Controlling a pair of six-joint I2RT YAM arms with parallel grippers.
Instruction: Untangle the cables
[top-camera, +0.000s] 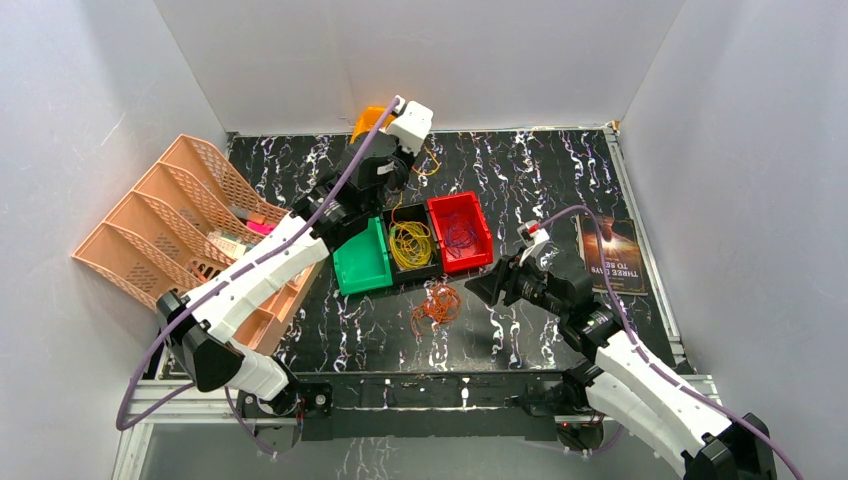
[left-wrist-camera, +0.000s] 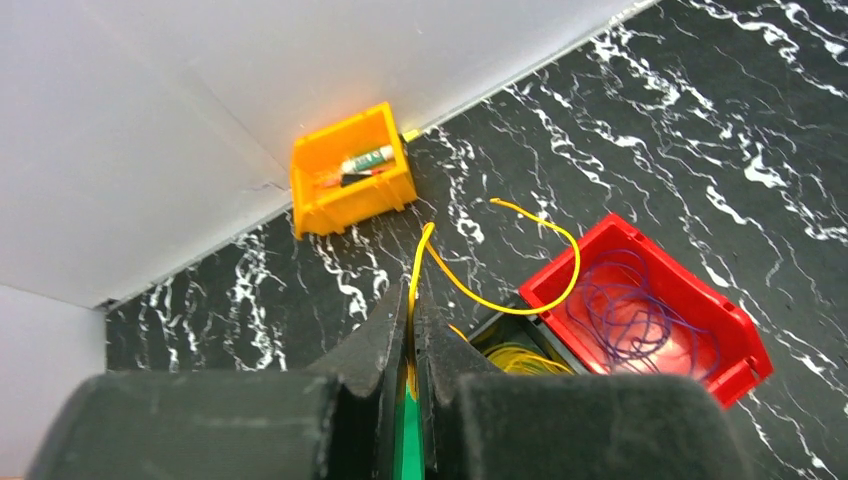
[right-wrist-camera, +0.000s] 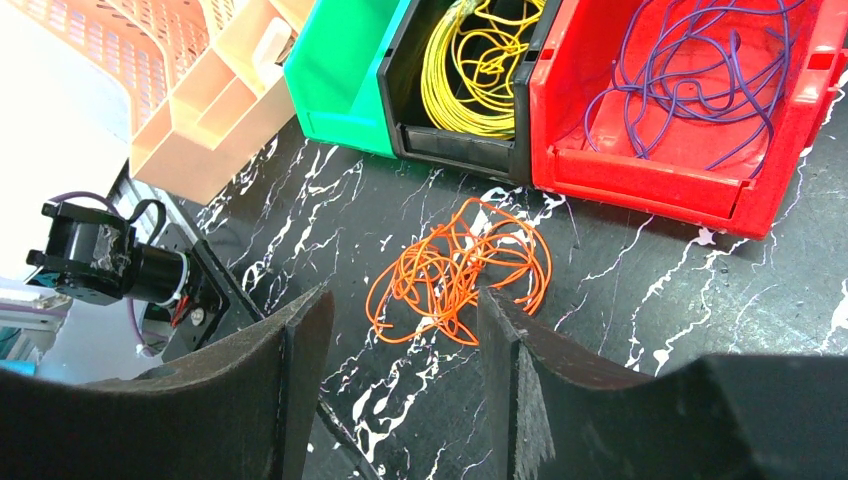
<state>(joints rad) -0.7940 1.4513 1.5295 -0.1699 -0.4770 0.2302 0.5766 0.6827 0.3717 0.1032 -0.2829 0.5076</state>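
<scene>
My left gripper (top-camera: 400, 182) (left-wrist-camera: 413, 300) is shut on a single yellow cable (left-wrist-camera: 500, 300) and holds it above the back of the black bin (top-camera: 412, 273). The strand loops out over the table and the red bin's (left-wrist-camera: 742, 352) corner. A yellow cable bunch (top-camera: 410, 245) (right-wrist-camera: 470, 70) lies in the black bin. Purple cables (top-camera: 461, 236) (right-wrist-camera: 690, 70) (left-wrist-camera: 625, 315) lie in the red bin (top-camera: 478, 260). An orange cable bunch (top-camera: 436, 305) (right-wrist-camera: 460, 270) lies on the table before the bins. My right gripper (top-camera: 482, 290) (right-wrist-camera: 405, 300) is open and empty, just right of the orange bunch.
A green bin (top-camera: 362, 262) (right-wrist-camera: 345, 60) stands left of the black one. An orange bin (top-camera: 368, 122) (left-wrist-camera: 350, 170) with small items sits at the back wall. A peach file rack (top-camera: 170, 230) stands at the left. A book (top-camera: 612, 255) lies at the right.
</scene>
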